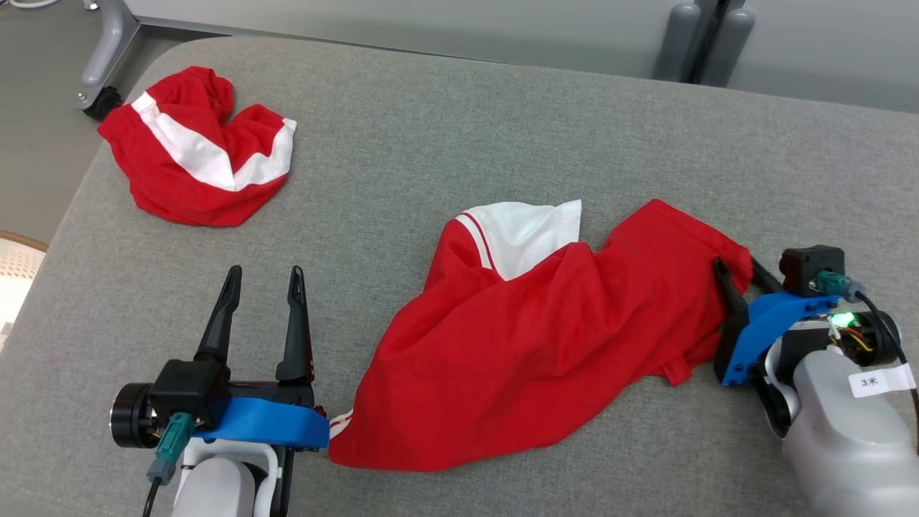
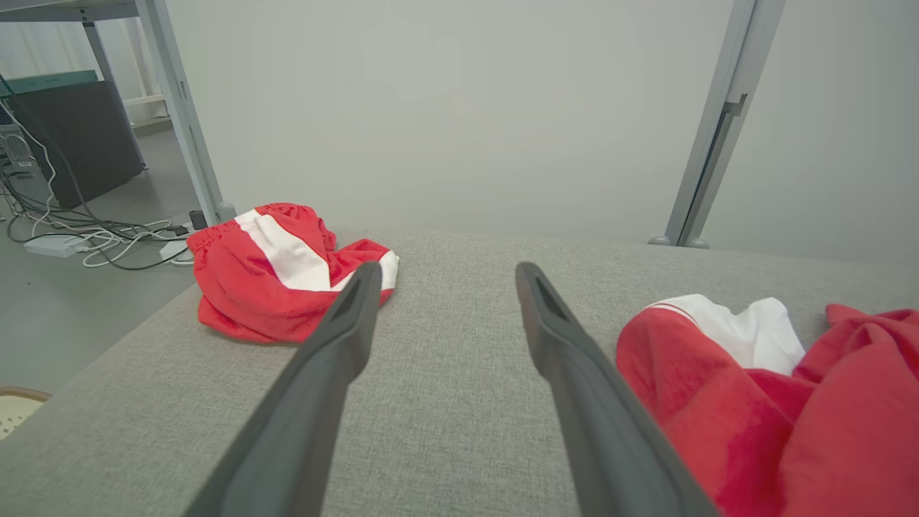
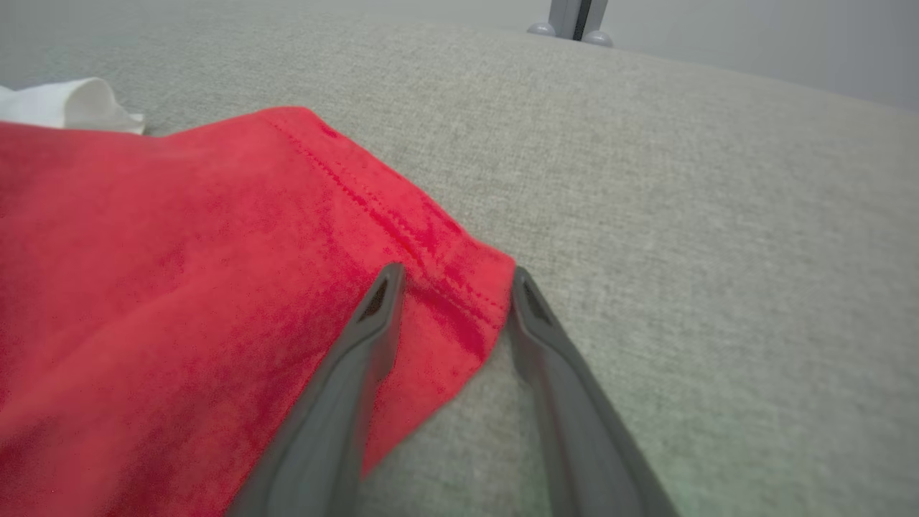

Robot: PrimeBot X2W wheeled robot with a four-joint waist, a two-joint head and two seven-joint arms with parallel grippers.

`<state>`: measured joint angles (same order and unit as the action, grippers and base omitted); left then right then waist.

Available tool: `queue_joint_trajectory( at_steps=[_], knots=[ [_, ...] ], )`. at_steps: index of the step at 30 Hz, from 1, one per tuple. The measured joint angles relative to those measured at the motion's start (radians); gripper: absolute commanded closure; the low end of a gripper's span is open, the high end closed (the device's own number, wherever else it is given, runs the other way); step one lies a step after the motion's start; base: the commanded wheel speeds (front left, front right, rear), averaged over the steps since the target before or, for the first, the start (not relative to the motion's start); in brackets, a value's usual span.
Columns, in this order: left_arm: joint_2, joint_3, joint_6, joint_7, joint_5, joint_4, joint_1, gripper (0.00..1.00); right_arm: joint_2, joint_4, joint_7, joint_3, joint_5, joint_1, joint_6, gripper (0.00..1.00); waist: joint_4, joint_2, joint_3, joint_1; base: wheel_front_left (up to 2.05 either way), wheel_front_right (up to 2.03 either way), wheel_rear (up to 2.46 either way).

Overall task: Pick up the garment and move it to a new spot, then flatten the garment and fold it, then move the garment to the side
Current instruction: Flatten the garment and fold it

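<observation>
Head view: the red-and-white shirt (image 1: 531,337) is lying crumpled on the grey padded table (image 1: 431,129), with the right gripper (image 1: 736,267) meeting its right edge. Left wrist view: the left gripper (image 2: 445,276) is standing wide-jawed and empty just beside the cloth. Right wrist view: the right jaws are standing apart astride the stitched hem (image 3: 402,230) corner, not yet pinching. The light, limp cloth is likely to sag, so the doubled hem is probably offering the firmest hold.

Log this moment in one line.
right gripper open astride red garment hem | left gripper open, empty, beside it | other red garment crumpled far left
</observation>
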<state>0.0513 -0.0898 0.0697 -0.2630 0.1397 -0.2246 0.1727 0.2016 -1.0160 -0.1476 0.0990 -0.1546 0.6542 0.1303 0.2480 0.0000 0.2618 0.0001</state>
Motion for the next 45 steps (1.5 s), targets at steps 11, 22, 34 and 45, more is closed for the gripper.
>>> queue_joint_trajectory(
  at_steps=[11,22,34,45],
  knots=[
    [0.000,0.037,-0.002,0.000,-0.009,-0.006,-0.021,0.00,0.009,0.033,-0.091,0.090,-0.095,0.035,0.001,1.00,-0.085,0.0000,-0.036,0.0000,0.00,0.00,0.00],
    [0.000,0.071,0.003,0.000,-0.016,-0.008,-0.070,0.00,0.087,0.300,-0.093,0.054,-0.203,-0.188,0.000,1.00,-0.225,0.0000,-0.104,-0.0001,0.00,0.00,0.00],
    [0.000,0.076,0.003,0.000,-0.018,-0.002,-0.073,0.00,0.040,0.804,0.161,-0.206,-0.194,-0.615,0.000,1.00,-0.322,0.0000,-0.102,-0.0002,0.00,0.00,0.00],
    [-0.001,0.077,0.015,0.000,-0.033,-0.008,-0.045,0.00,-0.055,1.107,0.364,-0.332,-0.134,-0.763,0.000,0.00,-0.335,0.0000,-0.089,-0.0002,0.00,0.00,0.00]
  ],
)
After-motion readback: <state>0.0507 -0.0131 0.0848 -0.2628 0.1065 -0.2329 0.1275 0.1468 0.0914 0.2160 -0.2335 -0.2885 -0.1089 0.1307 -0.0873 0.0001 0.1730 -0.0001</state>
